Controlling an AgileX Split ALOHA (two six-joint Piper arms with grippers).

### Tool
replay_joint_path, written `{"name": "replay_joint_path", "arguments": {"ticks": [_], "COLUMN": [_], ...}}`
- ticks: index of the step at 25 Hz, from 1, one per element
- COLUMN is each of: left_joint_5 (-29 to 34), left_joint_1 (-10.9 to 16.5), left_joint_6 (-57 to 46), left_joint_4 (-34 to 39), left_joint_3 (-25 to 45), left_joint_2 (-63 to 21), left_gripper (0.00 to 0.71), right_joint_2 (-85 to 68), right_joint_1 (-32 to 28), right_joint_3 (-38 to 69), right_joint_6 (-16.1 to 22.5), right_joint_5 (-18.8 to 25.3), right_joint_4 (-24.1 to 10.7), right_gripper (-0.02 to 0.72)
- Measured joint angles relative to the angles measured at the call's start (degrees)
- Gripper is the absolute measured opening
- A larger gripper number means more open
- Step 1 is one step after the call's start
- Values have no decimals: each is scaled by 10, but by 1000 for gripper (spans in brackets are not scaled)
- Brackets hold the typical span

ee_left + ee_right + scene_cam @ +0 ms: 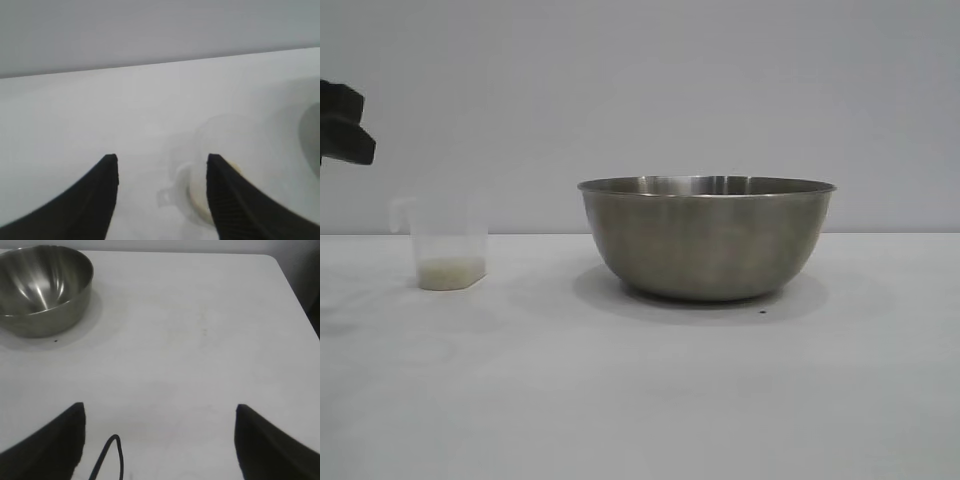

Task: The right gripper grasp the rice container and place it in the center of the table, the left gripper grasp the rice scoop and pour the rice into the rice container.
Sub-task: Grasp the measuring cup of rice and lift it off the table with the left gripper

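The rice container (708, 240), a wide steel bowl, stands on the white table (640, 400) near its middle and looks empty in the right wrist view (42, 287). The rice scoop (448, 245), a clear cup with a side handle, stands upright to the left of it, with rice (450, 272) in its bottom. A black part of my left arm (342, 125) hangs above and to the left of the scoop. My left gripper (162, 162) is open over the scoop (222, 145), apart from it. My right gripper (160, 412) is open over bare table, well away from the bowl.
The table's far right edge and rounded corner (280, 270) show in the right wrist view. A thin black cable loop (112, 455) hangs between the right gripper's fingers. A plain grey wall stands behind the table.
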Motion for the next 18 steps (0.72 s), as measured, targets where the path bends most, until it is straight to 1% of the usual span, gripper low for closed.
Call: {"name": "replay_joint_path", "arguments": {"ticks": [1,4,5,6,7,13,18], "left_joint_5": [-32,-69,-69,-70,-70,-73,-74], "left_joint_1": [0,0,0,0,0,0,0], "left_joint_6": [7,12,12,13,13,14,15], "left_joint_4": [-1,-23,-32,-41,-51,-65,-66], "left_joint_3": [7,28,34,40,42,43,15], "left_joint_2": [13,52,64,72,81,107,125], "left_gripper": [460,461,461,502,487,487,487], "right_joint_2": [0,0,0,0,0,0,0], "right_joint_1": [0,0,0,0,0,0,0], "right_joint_3": [0,0,0,0,0,0,0], "right_joint_6": [0,0,0,0,0,0,0], "right_joint_5": [0,0,0,0,0,0,0], "right_joint_4": [0,0,0,0,0,0,0], "right_gripper": [526,526,526,526,526,526,526]}}
